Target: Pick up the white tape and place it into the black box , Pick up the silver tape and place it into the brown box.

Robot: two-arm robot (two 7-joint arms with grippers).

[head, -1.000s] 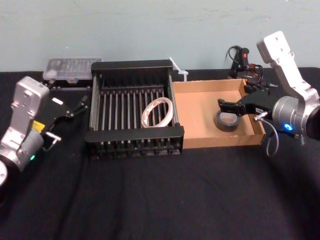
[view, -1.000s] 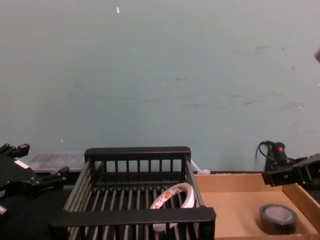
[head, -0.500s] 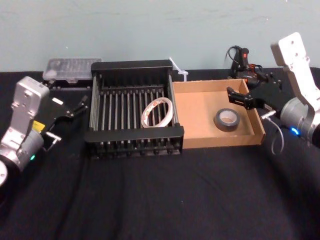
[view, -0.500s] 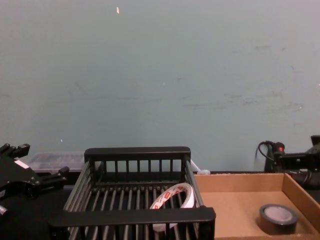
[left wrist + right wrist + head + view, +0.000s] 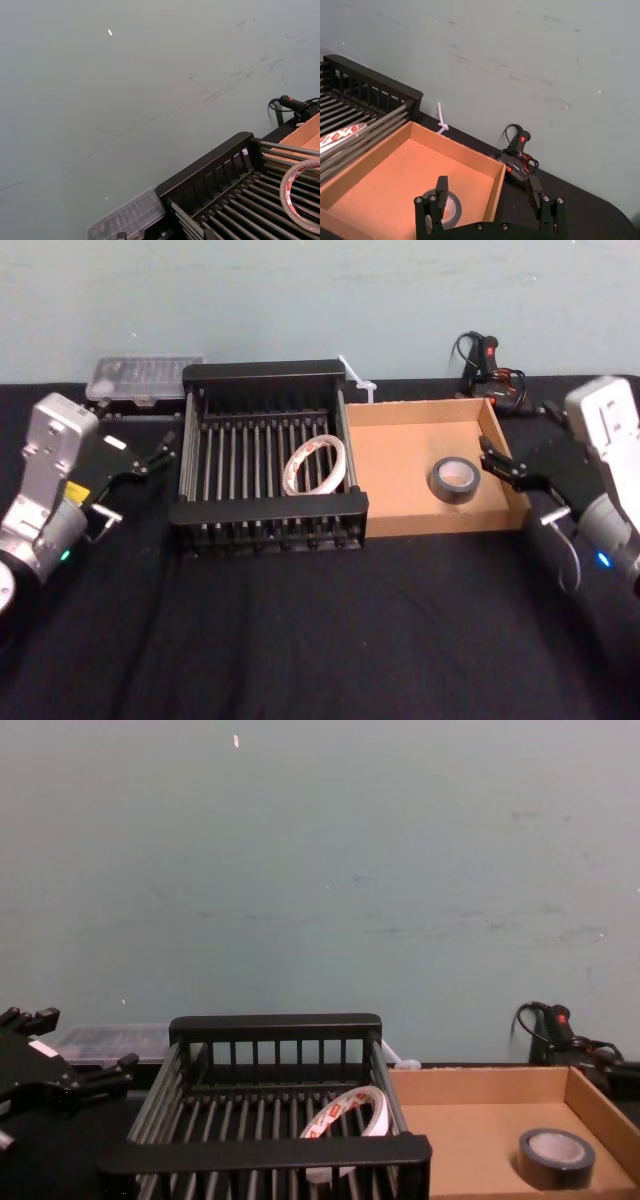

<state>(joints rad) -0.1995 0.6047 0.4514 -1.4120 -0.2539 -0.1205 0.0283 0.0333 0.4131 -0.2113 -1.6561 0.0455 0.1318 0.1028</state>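
White tape (image 5: pixel 315 464) leaning inside black box (image 5: pixel 265 508), right side: done. Silver tape (image 5: pixel 453 480) flat in brown box (image 5: pixel 400 445): done. Right claw (image 5: pixel 488 186) fingers apart, empty, just right of brown box. Left claw (image 5: pixel 158 452) parked left, seemingly apart. Nothing left.
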